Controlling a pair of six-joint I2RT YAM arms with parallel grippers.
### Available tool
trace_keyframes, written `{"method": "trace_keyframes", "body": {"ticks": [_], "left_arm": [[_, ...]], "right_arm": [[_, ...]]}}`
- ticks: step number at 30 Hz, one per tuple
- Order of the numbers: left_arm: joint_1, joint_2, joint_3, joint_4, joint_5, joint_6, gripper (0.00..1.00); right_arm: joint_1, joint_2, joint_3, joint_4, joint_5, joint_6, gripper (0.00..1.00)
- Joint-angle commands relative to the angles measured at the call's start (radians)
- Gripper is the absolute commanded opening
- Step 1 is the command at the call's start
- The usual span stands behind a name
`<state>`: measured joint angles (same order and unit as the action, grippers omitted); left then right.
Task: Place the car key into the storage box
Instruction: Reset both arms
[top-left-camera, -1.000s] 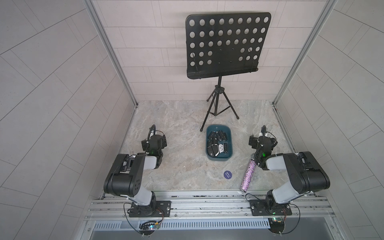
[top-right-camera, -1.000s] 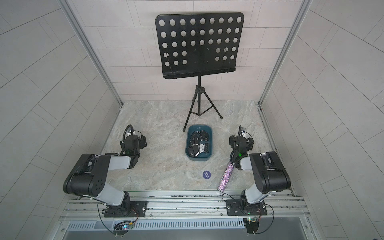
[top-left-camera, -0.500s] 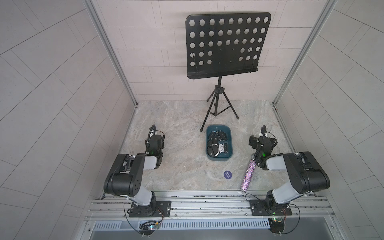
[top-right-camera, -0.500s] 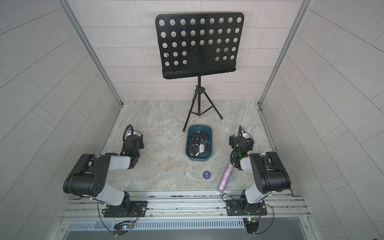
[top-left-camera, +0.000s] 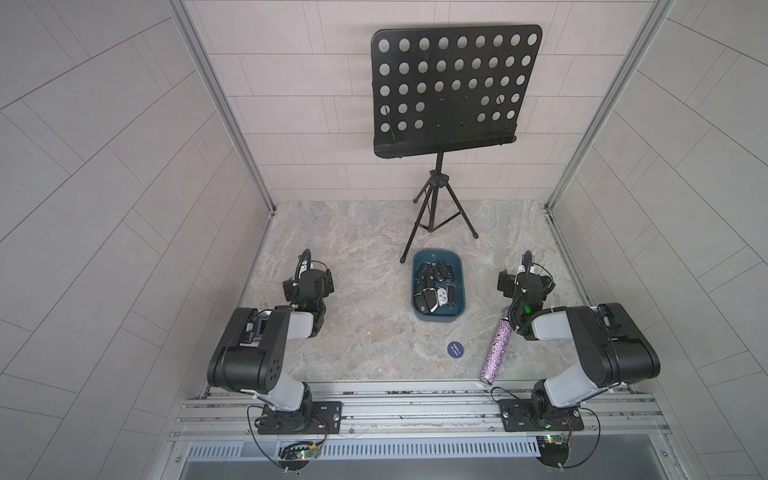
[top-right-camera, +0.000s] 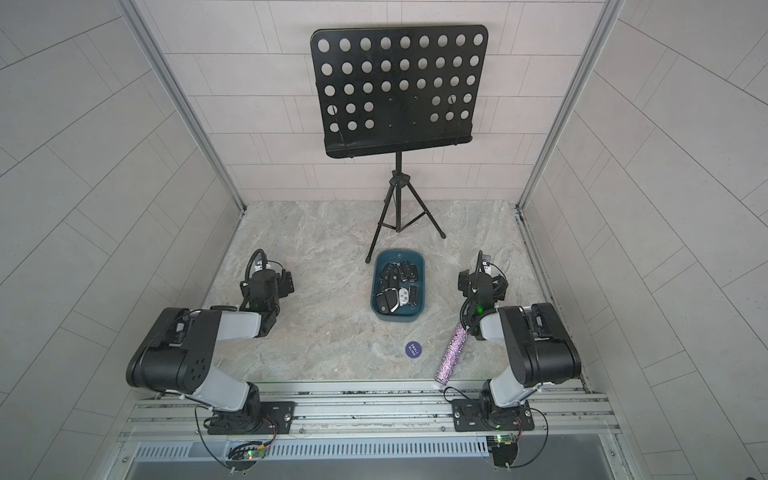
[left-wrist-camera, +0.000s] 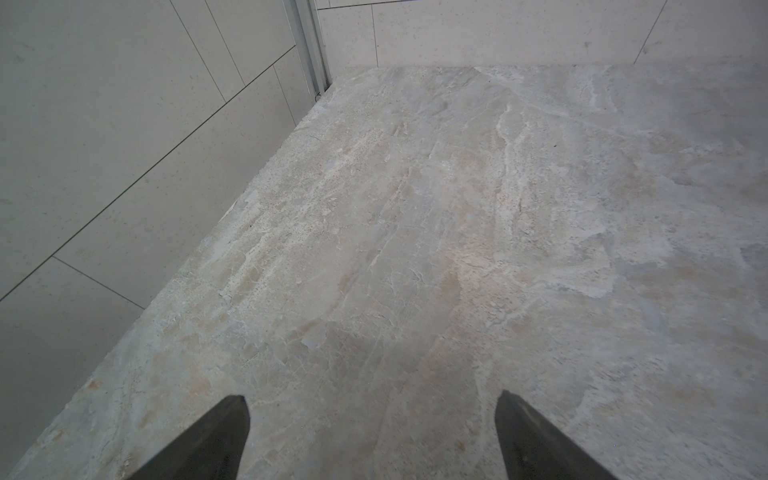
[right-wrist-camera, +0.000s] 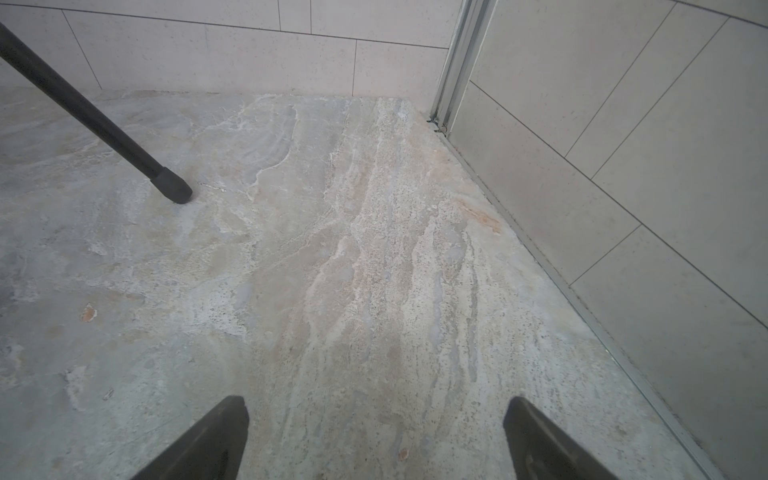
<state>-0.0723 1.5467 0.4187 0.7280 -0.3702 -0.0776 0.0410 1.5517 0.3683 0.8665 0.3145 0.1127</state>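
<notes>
The storage box (top-left-camera: 436, 319) (top-right-camera: 397, 318), a dark teal tub, stands in the middle of the stone table. Several car keys lie inside it: black fobs (top-left-camera: 442, 270) and a white one (top-left-camera: 443, 296) (top-right-camera: 403, 295). I see no key lying outside the box. My left gripper (top-left-camera: 308, 284) (top-right-camera: 266, 286) hangs low over bare table well to the left of the box. In the left wrist view it (left-wrist-camera: 372, 399) is open and empty. To the right of the box my right gripper (top-left-camera: 521, 284) (top-right-camera: 480, 286) (right-wrist-camera: 376, 401) is also open over bare stone.
A black music stand (top-left-camera: 453, 91) on a tripod stands behind the box; one tripod foot (right-wrist-camera: 172, 189) shows in the right wrist view. A purple glitter tube (top-left-camera: 496, 351) and a small round dark blue disc (top-left-camera: 455, 349) lie near the front edge. Tiled walls close both sides.
The left gripper's jaws narrowed half a second ago and now stand wide again. Both arms stay in place, and the box and keys have not moved.
</notes>
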Motion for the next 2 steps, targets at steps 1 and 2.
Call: {"method": "trace_keyframes", "body": {"ticks": [1,2], "left_arm": [[-0.001,-0.016,0.015,0.023,-0.011,0.002,1.0],[0.0,-0.015,0.015,0.023,-0.01,0.001,1.0]], "right_arm": [[0.004,-0.012,0.013,0.003,0.001,-0.006,1.0],[0.003,-0.012,0.011,0.006,0.0,-0.006,1.0]]}}
